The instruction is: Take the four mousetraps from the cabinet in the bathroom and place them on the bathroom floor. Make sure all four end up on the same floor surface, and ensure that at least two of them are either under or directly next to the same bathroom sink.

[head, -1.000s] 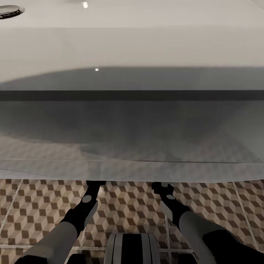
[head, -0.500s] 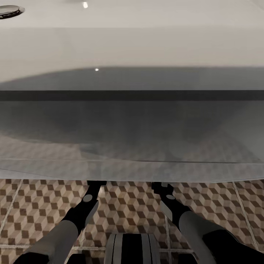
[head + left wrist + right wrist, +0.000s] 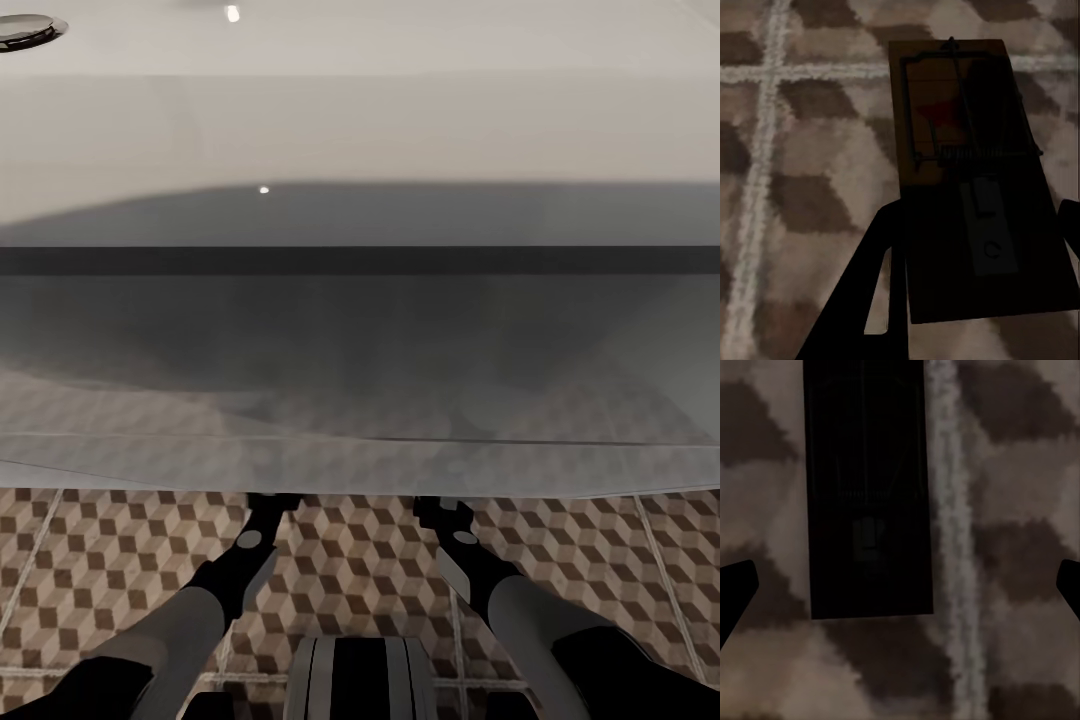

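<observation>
Both arms have pale grey cylindrical forearm shells that narrow into black wrist sections, each carrying a small round grey disc and a lighter grey side panel. Between them sits a rounded grey trunk housing [image 3: 360, 678] with broad black vertical stripes.

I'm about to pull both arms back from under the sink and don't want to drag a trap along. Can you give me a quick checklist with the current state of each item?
1. Right gripper let go: ok. Its jaws stand wide apart, with the right-hand mousetrap between them and touching neither.
2. Left gripper let go: not yet. It holds the left-hand mousetrap between its fingers.
3. Traps on the bathroom floor: ok for the right one, which lies flat on the cube-pattern tiles; the left one is still held above them.
4. Traps under the sink: likely ok, both arms reach beneath its front edge.
5. Left trap's wire seated: cannot tell, too dark.
</observation>
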